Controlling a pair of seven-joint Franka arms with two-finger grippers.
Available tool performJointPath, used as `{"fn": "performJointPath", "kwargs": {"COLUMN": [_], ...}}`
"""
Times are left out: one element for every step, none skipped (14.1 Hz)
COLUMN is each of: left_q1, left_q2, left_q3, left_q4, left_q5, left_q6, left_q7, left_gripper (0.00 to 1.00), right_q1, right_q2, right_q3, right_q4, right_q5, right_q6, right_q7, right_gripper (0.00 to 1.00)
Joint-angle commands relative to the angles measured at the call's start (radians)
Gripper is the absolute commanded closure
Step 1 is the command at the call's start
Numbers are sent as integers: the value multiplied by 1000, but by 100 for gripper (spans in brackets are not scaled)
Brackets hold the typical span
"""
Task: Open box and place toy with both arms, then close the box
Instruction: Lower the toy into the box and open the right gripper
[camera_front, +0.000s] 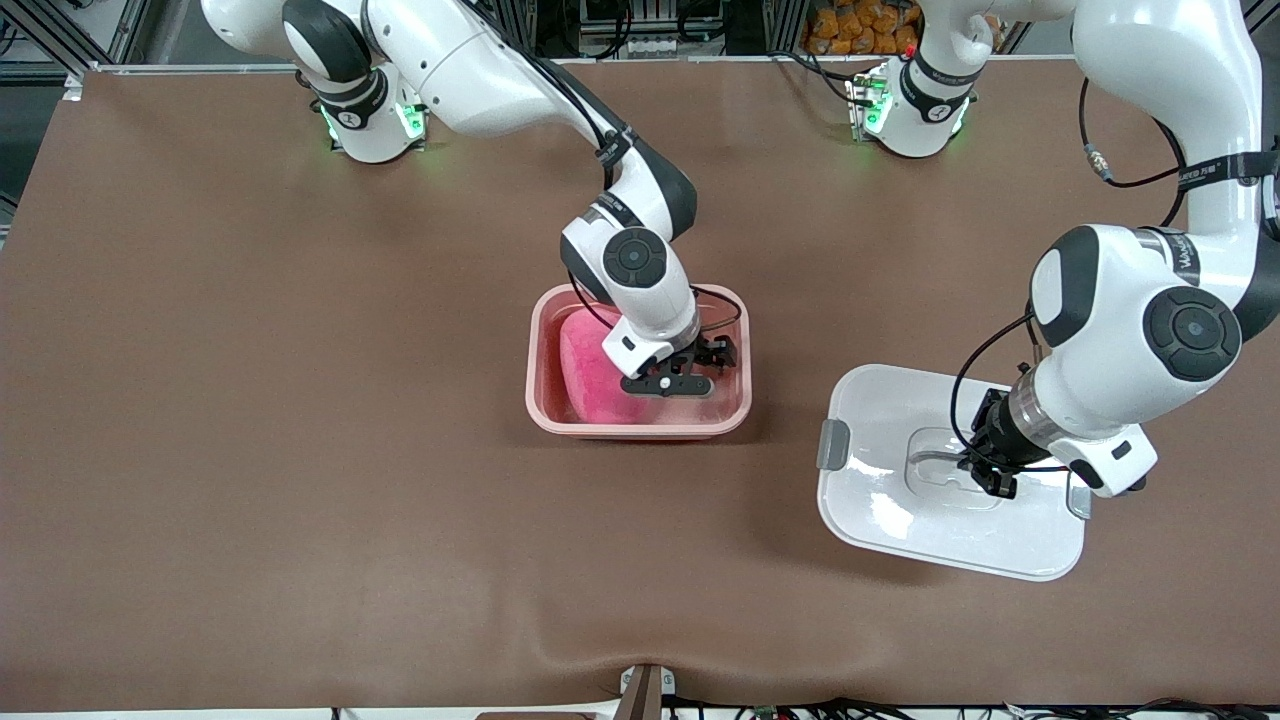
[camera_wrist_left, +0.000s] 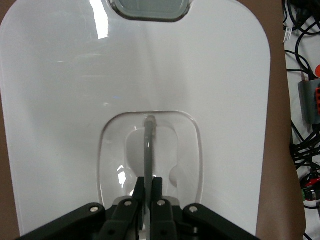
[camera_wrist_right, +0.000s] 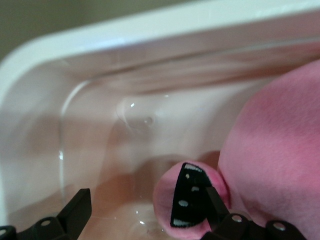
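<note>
The translucent pink box base (camera_front: 535, 370) stands open mid-table. The pink plush toy (camera_front: 590, 375) lies inside it. My right gripper (camera_front: 690, 372) is down in the base beside the toy, jaws open. In the right wrist view the toy (camera_wrist_right: 280, 150) fills one side, and a nub with a dark eye mark (camera_wrist_right: 189, 200) sits against one of my right gripper's (camera_wrist_right: 145, 210) fingers. The white lid (camera_front: 900, 520) is held up above the table toward the left arm's end. My left gripper (camera_front: 985, 475) is shut on its raised handle (camera_wrist_left: 148, 145), seen in the left wrist view (camera_wrist_left: 148, 187).
The lid has grey side clips (camera_front: 832, 445). Brown table cloth (camera_front: 300, 450) spreads around the box and the lid. Cables and plugs (camera_wrist_left: 307, 100) lie off the table edge next to the lid. Both arm bases stand along the back edge.
</note>
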Motion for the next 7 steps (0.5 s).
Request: {"fn": "performJointPath", "kwargs": {"left_q1": [6,6,5,5,5,5,5], "left_q2": [-21,-19,-19,-19,-21,-21,-21], "left_q3": [-4,-4,-4,-4,-4,-4,-4], "left_q4": [-27,-25,-27,-27,-27,-25,-27], "left_q5": [-15,-15,-15,-15,-15,-15,-15], "left_q6": [15,15,15,15,15,15,15], "left_q7": [25,24,25,25,25,25,24], "left_gripper": [100,100,100,100,100,100,100], "right_q1": [-8,-9,-21,-43,-70,-103,-138], "right_q2": [-73,-105,-133,-162,-199,-245,-283], "right_q3": [-32,-45,-52,-52,-51,-51,-51], "right_q4": [-16,-16,-17,-17,-19,-22,-22], "right_q5": [-22,-21,-19,-19,-16,-15,-12], "right_q6": [-9,-10,-23,-53,-105,-188,-275], "right_q7": [3,0,-1,-1,-3,0,12], "right_gripper": [0,0,0,0,0,0,0]}}
